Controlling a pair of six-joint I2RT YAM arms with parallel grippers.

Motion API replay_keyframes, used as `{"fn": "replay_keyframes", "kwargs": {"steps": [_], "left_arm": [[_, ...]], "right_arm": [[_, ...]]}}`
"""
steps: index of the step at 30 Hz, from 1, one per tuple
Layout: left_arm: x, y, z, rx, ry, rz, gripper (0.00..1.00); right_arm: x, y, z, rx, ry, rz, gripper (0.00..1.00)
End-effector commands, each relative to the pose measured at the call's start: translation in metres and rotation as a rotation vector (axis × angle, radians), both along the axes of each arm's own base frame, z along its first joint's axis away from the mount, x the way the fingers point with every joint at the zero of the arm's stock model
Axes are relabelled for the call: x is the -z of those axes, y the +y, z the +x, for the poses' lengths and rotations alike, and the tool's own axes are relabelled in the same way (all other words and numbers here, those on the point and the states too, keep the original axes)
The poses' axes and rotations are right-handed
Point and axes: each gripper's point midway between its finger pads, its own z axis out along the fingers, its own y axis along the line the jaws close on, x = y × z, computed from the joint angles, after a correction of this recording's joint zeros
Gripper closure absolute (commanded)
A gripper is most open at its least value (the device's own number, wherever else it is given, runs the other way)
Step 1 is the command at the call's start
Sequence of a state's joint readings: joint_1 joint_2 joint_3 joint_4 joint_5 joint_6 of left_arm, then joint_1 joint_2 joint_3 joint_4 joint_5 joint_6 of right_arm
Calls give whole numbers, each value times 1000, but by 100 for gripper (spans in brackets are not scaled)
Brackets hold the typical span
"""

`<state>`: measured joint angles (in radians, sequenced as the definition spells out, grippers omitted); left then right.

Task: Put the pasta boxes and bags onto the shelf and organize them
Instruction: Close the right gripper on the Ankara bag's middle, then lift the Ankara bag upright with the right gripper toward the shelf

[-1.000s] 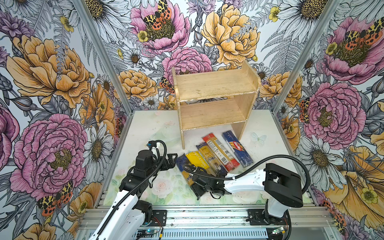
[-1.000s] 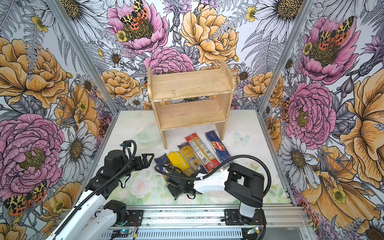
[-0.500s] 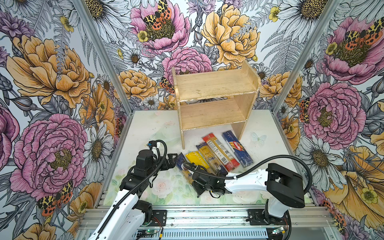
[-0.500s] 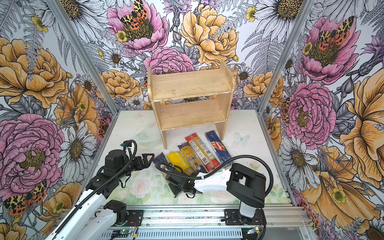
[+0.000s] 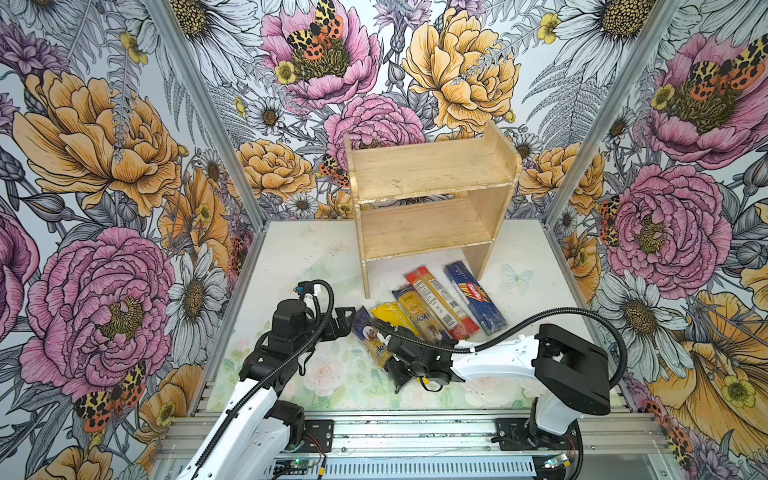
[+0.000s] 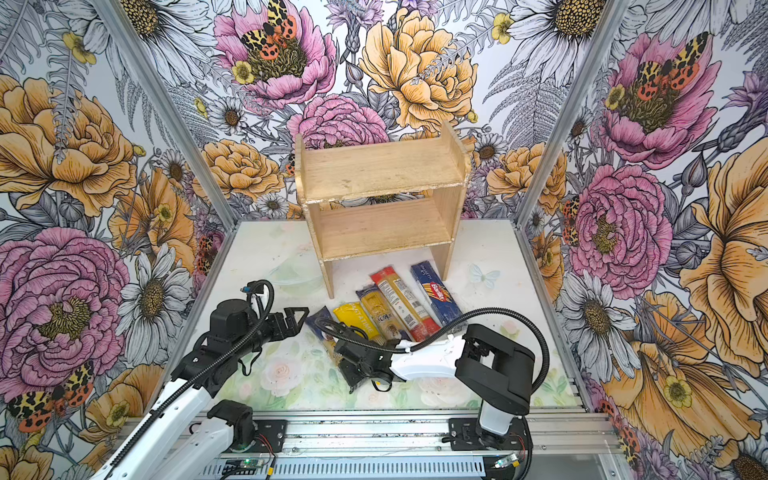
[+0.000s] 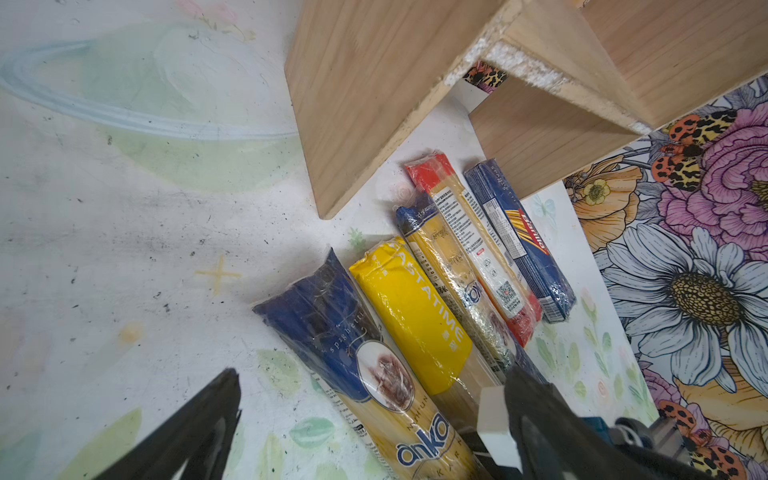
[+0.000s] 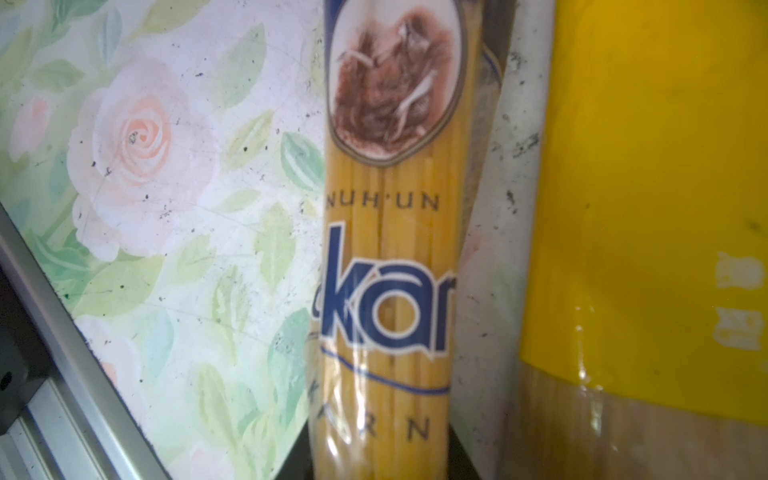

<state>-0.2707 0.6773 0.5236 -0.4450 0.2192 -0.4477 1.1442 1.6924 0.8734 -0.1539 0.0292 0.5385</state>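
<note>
Five long pasta packs lie side by side on the table in front of the wooden shelf [image 5: 428, 170], whose two tiers are bare. From the left they are the blue-ended ankara bag [image 5: 370, 334], a yellow-ended bag [image 5: 392, 318], a slimmer blue-ended bag [image 5: 419, 309], a red-ended pack [image 5: 440, 301] and the dark blue Barilla pack [image 5: 476, 297]. My right gripper [image 5: 395, 365] is shut on the near half of the ankara bag [image 8: 390, 257], one dark jaw on each side. My left gripper [image 5: 347, 320] stands open just left of that bag's far end [image 7: 332, 316], holding nothing.
The shelf's left side panel [image 7: 357, 124] stands on the table just beyond the packs. The metal front rail [image 5: 395, 432] runs along the near table edge. Flowered walls close in both sides and the back. Bare tabletop [image 5: 299, 257] lies left of the shelf.
My right gripper has slid a little to the right along the near end of the packs and shut on the ankara bag. The left arm has hardly moved.
</note>
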Motion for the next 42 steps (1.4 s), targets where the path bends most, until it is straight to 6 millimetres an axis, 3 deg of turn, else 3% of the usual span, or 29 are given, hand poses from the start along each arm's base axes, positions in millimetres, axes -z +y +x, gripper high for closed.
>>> {"fn": "replay_keyframes", "kwargs": {"steps": [1,9,19,34,42], "left_arm": [[1,-2,1,1,5,-26,1],[2,-2,1,4,8,-28,1],[3,-2,2,4,11,-31,1],[3,-3,1,4,13,-32,1],[4,-4,2,9,16,-34,1]], "right_arm": [[3,-18,-4,20,26,-47,100],[-28,-26,8,71,3,37,100],[-84,-35,12,97,3,186,100],[-155,-58,14,127,-30,162,100],[-220,-61,17,119,-73,227,100]]}}
